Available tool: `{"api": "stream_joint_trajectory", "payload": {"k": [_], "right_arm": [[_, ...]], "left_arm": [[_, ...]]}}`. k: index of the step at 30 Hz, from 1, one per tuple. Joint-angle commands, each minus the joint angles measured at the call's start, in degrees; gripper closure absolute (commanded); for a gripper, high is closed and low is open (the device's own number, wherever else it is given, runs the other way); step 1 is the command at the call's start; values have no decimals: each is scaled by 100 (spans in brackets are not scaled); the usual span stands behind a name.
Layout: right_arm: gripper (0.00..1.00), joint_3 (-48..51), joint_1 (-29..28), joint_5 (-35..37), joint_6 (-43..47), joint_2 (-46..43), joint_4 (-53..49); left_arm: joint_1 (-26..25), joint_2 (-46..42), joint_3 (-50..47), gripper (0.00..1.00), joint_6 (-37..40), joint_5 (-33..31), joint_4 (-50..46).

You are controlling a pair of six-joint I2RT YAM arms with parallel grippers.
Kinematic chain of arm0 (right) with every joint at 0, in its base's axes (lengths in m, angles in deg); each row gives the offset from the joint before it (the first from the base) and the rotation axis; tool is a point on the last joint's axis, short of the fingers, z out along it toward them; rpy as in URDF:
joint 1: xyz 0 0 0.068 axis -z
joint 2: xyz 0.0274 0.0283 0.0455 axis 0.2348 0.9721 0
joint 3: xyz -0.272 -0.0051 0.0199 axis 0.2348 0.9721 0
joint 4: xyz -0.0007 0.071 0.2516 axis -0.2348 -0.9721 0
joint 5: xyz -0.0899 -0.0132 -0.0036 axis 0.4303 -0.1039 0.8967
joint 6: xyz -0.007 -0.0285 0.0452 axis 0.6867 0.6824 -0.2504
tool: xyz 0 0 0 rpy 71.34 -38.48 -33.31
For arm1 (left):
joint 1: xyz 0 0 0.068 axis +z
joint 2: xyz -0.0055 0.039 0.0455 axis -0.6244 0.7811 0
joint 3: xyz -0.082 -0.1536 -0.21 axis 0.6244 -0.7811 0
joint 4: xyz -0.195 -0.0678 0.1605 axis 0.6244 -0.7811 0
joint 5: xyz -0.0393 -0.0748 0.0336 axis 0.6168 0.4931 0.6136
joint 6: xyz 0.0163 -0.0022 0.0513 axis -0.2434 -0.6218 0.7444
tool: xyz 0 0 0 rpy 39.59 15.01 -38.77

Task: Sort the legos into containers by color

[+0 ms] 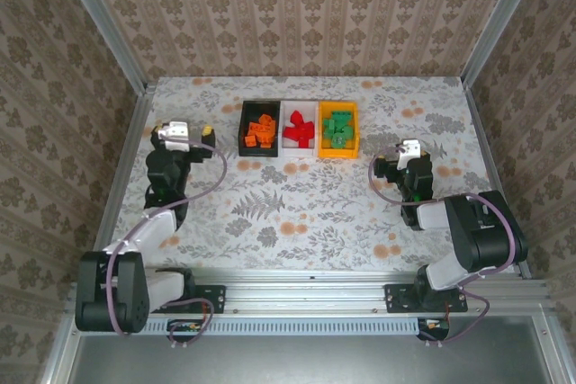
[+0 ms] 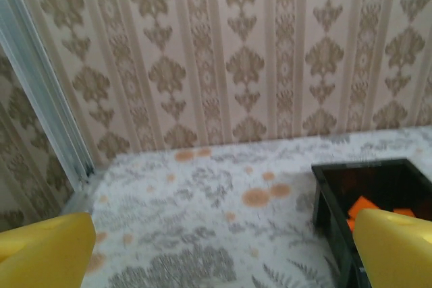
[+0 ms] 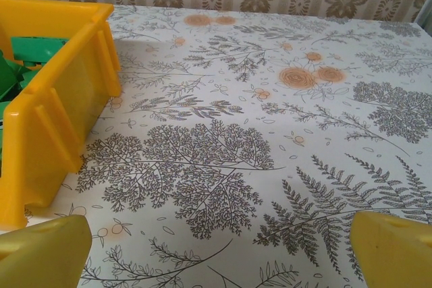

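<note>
Three bins stand in a row, side against side, at the far middle of the worktop [image 1: 297, 209]: one black bin [image 1: 244, 129] on the left, one white bin [image 1: 298, 106] in the middle and one orange-yellow bin [image 1: 339, 155] on the right. The bricks lie in three heaps, one per bin: the orange legos [image 1: 261, 134] in the black one, the red legos [image 1: 299, 132] in the white one, the green legos [image 1: 338, 129] in the orange-yellow one. Each heap is too jumbled and small for an exact count, and every brick that can be seen sits inside a bin. There are two arms, each with one claw. The left claw [image 1: 180, 130] is to the left of the black bin, apart from it. Its two yellow fingers [image 2: 44, 247] are spread wide and hold nothing, and from its wrist the black bin [image 2: 325, 197] with an orange brick [image 2: 364, 206] inside shows at the right, ahead of the right-hand finger. The right claw [image 1: 410, 154] is to the right of the orange-yellow bin and a little nearer the arm bases, also apart. Its fingers [image 3: 395, 247] are likewise spread wide and empty, with the orange-yellow bin [image 3: 61, 102] and its green bricks [image 3: 20, 65] ahead on the left.
</note>
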Motion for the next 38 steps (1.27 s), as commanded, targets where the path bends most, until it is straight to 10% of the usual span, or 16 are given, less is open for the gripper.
{"api": "stream_joint_trajectory", "payload": {"k": [1, 6, 10, 38], "right_arm": [[0, -130, 1, 14, -92, -3, -62], [0, -126, 1, 22, -90, -3, -54], [0, -335, 56, 261, -272, 32, -402], [0, -359, 229, 49, -391, 6, -477]], "left_arm": [[287, 752, -313, 0, 147, 0, -519], [464, 2196, -791, 0, 99, 251, 1634], [459, 2061, -354, 0, -280, -544, 517], [463, 2081, -229, 0, -22, 57, 340]]}}
